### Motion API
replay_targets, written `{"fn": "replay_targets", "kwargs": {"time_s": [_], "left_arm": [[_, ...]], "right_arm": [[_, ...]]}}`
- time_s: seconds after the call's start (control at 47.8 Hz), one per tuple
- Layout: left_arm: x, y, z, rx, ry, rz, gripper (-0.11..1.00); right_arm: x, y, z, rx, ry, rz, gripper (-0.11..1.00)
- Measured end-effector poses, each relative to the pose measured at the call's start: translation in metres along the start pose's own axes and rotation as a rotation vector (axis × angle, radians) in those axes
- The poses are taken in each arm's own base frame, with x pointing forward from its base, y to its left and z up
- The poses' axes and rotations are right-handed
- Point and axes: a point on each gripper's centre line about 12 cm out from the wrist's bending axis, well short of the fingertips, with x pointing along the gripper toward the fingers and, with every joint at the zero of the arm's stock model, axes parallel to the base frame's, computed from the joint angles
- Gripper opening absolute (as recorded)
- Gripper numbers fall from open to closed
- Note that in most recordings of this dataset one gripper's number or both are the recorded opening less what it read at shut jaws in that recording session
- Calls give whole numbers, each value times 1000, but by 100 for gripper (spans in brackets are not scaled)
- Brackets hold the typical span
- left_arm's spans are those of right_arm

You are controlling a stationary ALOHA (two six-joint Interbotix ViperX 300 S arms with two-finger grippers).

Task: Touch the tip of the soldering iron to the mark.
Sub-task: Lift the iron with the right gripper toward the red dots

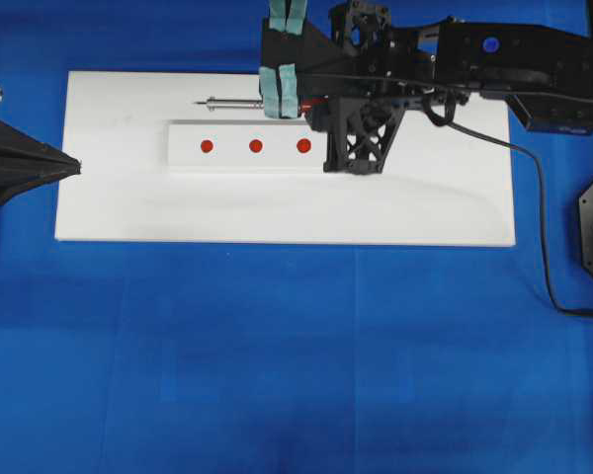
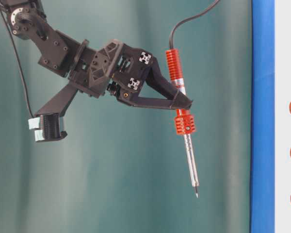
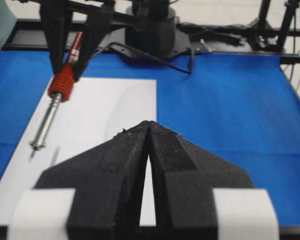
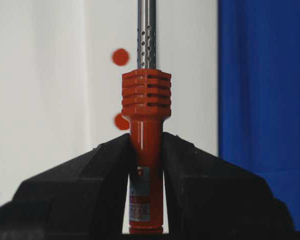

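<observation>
The right gripper [image 4: 146,150] has its jaws closed on the red-orange handle of the soldering iron [image 2: 183,124], so the pick-up part of the task looks done; the touch itself is not. In the table-level view the iron hangs in the air, nearly upright with a slight tilt, cord at the top and the tip [image 2: 196,194] pointing down, clear of any surface. From overhead the shaft lies in the upper middle of the frame above the white board [image 1: 128,197], its tip beyond the upper edge of the raised white strip [image 1: 178,158] that carries three red marks [image 1: 256,146] in a row; which mark is meant I cannot tell. What is left, by my reading, is to bring the tip over a mark and lower it onto the dot. The left gripper [image 3: 148,125] rests at the left edge of the overhead frame, jaws pressed together and empty, well apart from the strip. Nothing lies between tip and marks; the black cord [image 1: 539,197] trails off to the right over the blue tabletop [image 1: 296,375].
</observation>
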Motion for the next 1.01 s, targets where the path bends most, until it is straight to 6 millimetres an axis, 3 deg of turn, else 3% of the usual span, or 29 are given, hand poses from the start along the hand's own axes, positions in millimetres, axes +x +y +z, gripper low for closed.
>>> {"fn": "replay_targets", "kwargs": {"time_s": [0.377,0.817,1.005], "left_arm": [[0,0,0,0,-3,0,0],[0,0,0,0,0,0,0],[0,0,0,0,-2,0,0]], "right_arm": [[0,-5,-2,10,14,-4,7],[-4,-4,-33,-9,278,6,7],[-6,-4,-35,-9,304,8,7]]}}
